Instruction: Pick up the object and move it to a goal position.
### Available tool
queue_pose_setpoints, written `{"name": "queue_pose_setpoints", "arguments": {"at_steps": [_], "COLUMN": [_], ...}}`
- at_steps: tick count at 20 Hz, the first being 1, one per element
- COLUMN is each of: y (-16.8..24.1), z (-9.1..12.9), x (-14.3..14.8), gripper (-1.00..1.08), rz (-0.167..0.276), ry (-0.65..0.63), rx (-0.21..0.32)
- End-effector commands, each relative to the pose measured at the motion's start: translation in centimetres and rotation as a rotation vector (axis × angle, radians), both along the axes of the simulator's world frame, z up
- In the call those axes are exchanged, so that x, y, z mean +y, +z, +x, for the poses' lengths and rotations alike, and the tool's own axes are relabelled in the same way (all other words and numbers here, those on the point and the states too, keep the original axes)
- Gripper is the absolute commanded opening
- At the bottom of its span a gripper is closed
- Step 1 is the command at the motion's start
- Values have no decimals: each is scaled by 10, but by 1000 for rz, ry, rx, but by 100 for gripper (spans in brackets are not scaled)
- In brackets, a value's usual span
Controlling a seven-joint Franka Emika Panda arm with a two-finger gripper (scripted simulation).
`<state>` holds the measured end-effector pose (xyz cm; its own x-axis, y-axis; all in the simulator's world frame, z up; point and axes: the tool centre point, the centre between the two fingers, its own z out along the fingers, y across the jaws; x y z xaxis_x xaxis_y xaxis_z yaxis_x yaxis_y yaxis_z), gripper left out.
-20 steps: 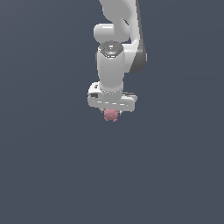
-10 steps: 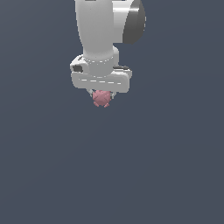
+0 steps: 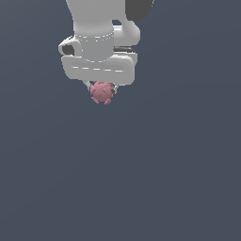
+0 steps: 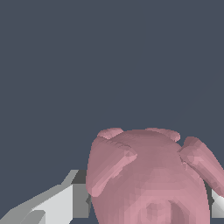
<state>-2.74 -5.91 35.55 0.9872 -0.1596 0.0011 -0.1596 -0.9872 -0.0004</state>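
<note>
Object (image 3: 101, 92): pink, knobbly, small; probably light and rigid, the bumps risking slip. Gripper (image 3: 101, 90): closed on its midsection, fingers (image 4: 57, 203) flanking at 3 and 9 o'clock.

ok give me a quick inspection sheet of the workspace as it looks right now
surface: plain dark grey-blue ground, flat, unmarked
job's things: small pink lumpy object with little bumps, sitting between the fingers just under the white bar
clutter: nothing seen
grippers: white hand shut on the pink object; two light grey fingers show beside it in the wrist view
cables: nothing seen
surroundings: same dark grey-blue all round, no goal marker seen, no walls or fixtures
</note>
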Motion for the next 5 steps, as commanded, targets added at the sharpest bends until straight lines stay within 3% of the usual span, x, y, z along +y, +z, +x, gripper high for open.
{"name": "queue_pose_setpoints", "arguments": {"at_steps": [1, 5], "y": [8, 12], "z": [1, 1], "x": [-2, -4], "gripper": [-100, -100], "rz": [0, 0], "ry": [1, 1], "rx": [1, 1]}}
